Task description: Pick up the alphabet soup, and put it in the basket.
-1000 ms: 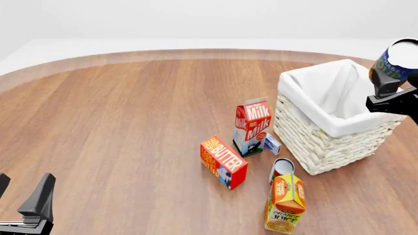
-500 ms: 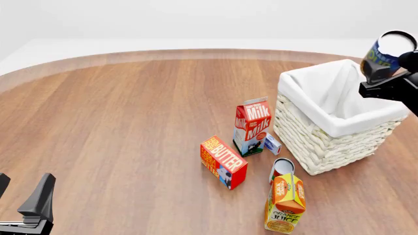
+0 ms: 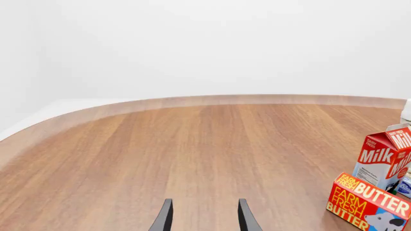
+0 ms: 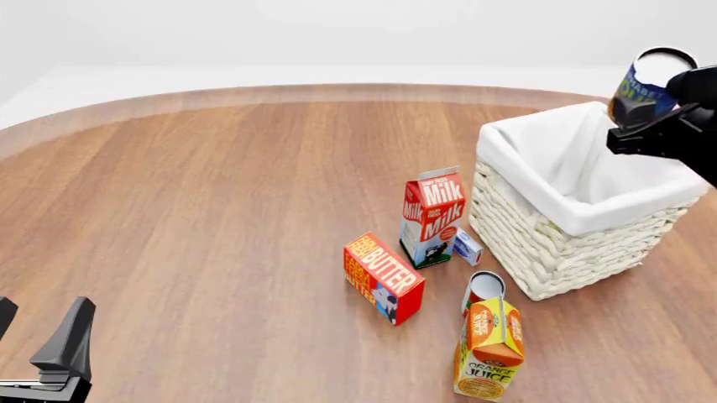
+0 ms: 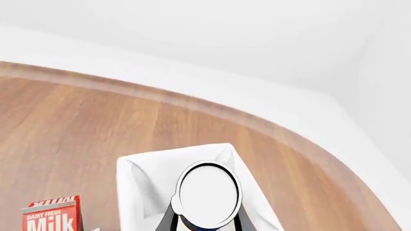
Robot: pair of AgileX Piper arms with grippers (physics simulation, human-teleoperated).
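Note:
The alphabet soup (image 4: pixel 643 86), a small can with a blue and yellow label and a pale top, is held tilted in the air over the far right edge of the basket (image 4: pixel 560 243). My right gripper (image 4: pixel 647 117) is shut on it. In the right wrist view the can's white top (image 5: pixel 208 193) fills the space between the fingers, with the basket's white lining (image 5: pixel 144 183) below it. My left gripper (image 4: pixel 45 353) rests open at the near left corner, holding nothing; its fingertips (image 3: pixel 165 217) show over bare wood.
A milk carton (image 4: pixel 431 216), a small blue-white box (image 4: pixel 468 246), a butter box (image 4: pixel 382 277), a red-and-white can (image 4: pixel 484 290) and an orange juice carton (image 4: pixel 489 348) stand left of and in front of the basket. The table's curved far edge (image 4: pixel 336 91) runs behind.
My right gripper has carried the soup can up and to the left, from beyond the basket's right rim to over its far right edge. The left arm has stayed still.

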